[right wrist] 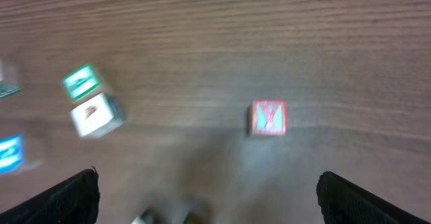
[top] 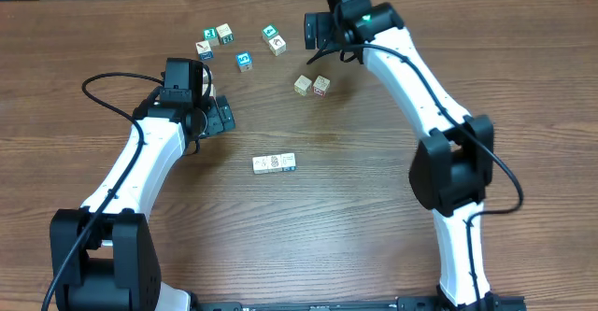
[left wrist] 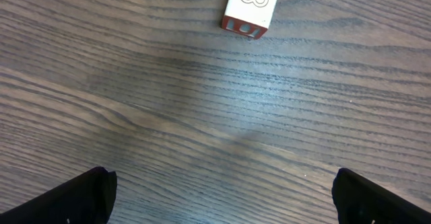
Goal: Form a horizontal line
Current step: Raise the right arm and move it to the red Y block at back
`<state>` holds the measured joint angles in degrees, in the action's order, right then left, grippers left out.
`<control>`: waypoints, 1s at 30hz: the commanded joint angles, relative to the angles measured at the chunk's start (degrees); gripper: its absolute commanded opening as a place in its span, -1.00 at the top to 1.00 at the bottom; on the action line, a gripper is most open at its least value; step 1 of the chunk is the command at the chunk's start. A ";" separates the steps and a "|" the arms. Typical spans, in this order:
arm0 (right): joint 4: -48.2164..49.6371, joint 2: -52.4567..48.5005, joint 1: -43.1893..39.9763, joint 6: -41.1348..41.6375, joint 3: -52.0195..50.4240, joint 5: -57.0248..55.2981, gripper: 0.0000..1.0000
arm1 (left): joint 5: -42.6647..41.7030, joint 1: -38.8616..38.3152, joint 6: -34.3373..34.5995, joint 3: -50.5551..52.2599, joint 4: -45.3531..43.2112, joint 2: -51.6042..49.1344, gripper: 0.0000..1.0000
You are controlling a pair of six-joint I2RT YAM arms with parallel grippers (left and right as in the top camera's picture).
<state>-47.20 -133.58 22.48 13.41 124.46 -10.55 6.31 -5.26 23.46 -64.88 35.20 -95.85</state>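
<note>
left claw [left wrist: 222,180] spread | right claw [right wrist: 209,177] spread | loose cubes [top: 303,85] beyond horizontal line [top: 275,163], seemingly apart

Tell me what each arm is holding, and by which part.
Nothing is held. The jaws of the left arm stand open over bare table; those of the right arm stand open, a red cube lying clear of them.

The white left arm bends at the elbow, its black left claw [top: 222,117] spread wide and empty. The white right arm stretches forward, its black right claw [top: 310,31] likewise parted, gripping nothing.
</note>
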 commanded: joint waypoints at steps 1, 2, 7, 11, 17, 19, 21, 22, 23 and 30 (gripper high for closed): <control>3.82 -2.32 -1.55 -0.59 0.31 -4.46 -1.00 | 0.72 0.00 -0.57 -0.63 -0.07 1.01 -1.00; 4.94 -3.08 -2.03 -0.68 0.31 -4.46 -1.00 | 0.72 -0.02 -0.57 -0.63 -0.07 1.01 -1.00; 9.16 -6.43 -4.39 -0.66 0.31 -4.37 -0.93 | 0.70 0.00 -0.57 -0.63 -0.07 1.01 -0.99; 10.86 -9.46 -5.99 -0.66 0.31 -0.74 -0.81 | 0.70 0.00 -0.57 -0.63 -0.07 1.01 -1.00; 12.57 -13.27 -6.43 -0.68 0.28 1.64 -0.73 | 0.70 -0.02 -0.57 -0.63 -0.07 1.01 -1.00; 12.92 -13.49 -6.23 -0.68 0.26 1.66 -0.72 | 0.72 0.00 -0.57 -0.63 -0.09 1.01 -1.00; 13.57 -13.49 -6.10 -0.70 0.26 1.66 -0.65 | 0.70 0.00 -0.57 -0.63 -0.07 1.01 -1.00; 13.84 -13.49 -6.10 -0.70 0.26 1.66 -0.56 | 0.70 0.00 -0.57 -0.63 -0.07 1.01 -1.00; 14.01 -13.49 -6.10 -0.68 0.26 1.66 -0.49 | 0.72 0.00 -0.57 -0.63 -0.07 1.01 -1.00; 15.06 -13.49 -6.10 -0.66 0.28 1.66 0.01 | 0.72 0.00 -0.57 -0.63 -0.07 1.01 -0.99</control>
<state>-32.93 -147.63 16.27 12.95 124.38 -8.97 6.31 -5.26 23.44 -64.88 35.16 -95.85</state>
